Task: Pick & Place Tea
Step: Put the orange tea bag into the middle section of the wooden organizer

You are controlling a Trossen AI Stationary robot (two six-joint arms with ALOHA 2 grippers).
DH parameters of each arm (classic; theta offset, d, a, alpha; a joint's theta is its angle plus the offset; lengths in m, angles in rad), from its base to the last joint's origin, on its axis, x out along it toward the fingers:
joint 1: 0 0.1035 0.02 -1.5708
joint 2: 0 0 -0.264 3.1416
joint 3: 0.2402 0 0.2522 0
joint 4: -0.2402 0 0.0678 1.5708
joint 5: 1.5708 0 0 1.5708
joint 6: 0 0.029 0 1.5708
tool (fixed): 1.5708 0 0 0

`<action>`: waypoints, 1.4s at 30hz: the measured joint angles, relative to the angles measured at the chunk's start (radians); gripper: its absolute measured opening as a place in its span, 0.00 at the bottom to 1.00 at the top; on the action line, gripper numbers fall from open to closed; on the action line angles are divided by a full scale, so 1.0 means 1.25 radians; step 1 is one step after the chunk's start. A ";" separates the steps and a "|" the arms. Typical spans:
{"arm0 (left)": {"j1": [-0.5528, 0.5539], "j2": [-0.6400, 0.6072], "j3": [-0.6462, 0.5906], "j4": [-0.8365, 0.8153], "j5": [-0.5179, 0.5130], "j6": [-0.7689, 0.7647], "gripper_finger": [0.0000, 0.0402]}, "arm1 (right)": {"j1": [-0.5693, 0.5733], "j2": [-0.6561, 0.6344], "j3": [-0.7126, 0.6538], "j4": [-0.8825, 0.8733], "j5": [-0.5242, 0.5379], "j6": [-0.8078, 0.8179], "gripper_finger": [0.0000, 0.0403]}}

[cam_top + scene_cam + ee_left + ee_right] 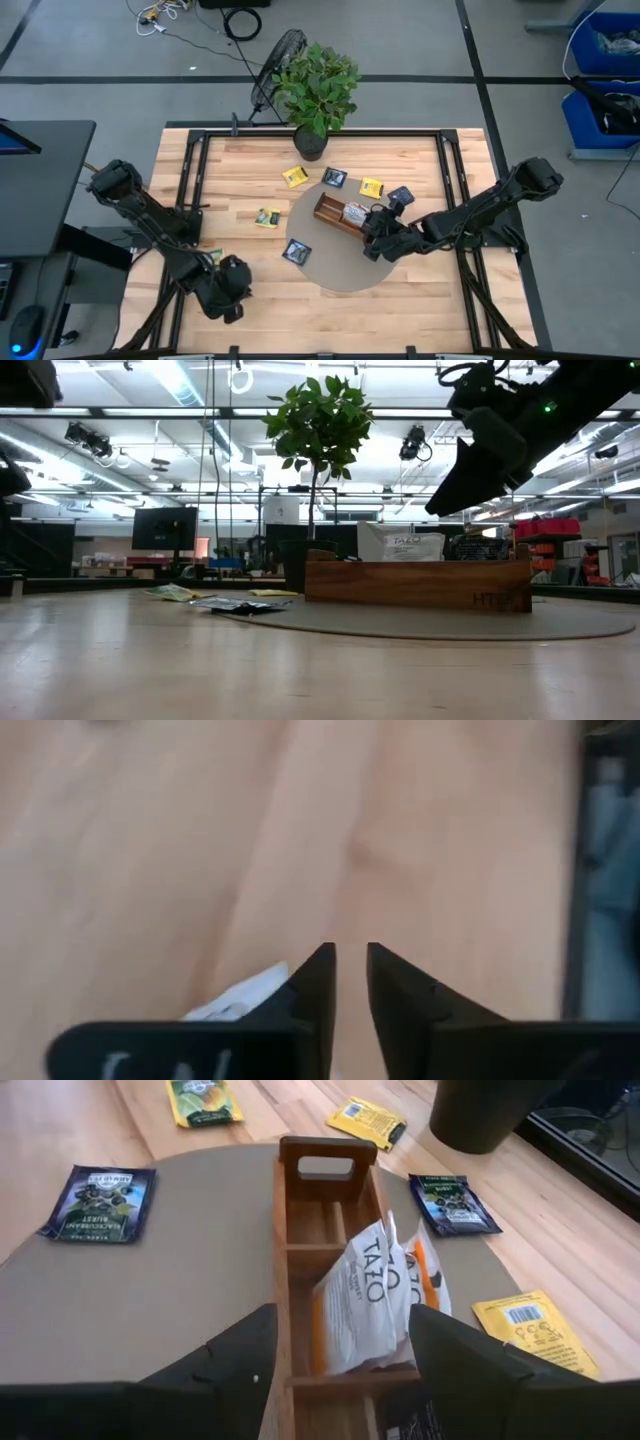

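Inside wooden box (330,1230), white-orange tea packets (375,1295)

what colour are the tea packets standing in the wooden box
White with orange, best in the right wrist view: packets in the wooden box.

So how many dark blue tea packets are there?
2 certain: one blue packet on the round mat beside the wooden box, another packet at the mat's edge near the plant pot. A bluish square by the right arm may be a third.

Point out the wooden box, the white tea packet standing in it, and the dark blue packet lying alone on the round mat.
wooden box (326,1148): right wrist view, handle end.
white tea packet (362,1312): right wrist view, printed face.
dark blue packet (99,1202): right wrist view, middle of its face.
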 joint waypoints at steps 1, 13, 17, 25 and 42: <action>0.002 -0.001 0.000 -0.024 0.003 -0.019 0.12 | 0.000 0.000 0.000 0.000 0.000 0.000 0.58; 0.016 -0.007 0.000 -0.092 0.070 -0.036 0.03 | 0.000 0.000 0.000 -0.002 0.000 0.001 0.58; 0.028 -0.007 0.000 -0.069 0.063 -0.036 0.03 | 0.000 0.000 0.000 -0.002 -0.001 0.001 0.58; 0.035 -0.007 0.000 -0.060 -0.005 -0.065 0.04 | 0.000 0.000 0.000 -0.002 -0.007 0.006 0.58; -0.021 -0.005 0.000 -0.189 0.046 -0.224 0.55 | 0.000 0.000 0.000 -0.005 -0.016 0.014 0.58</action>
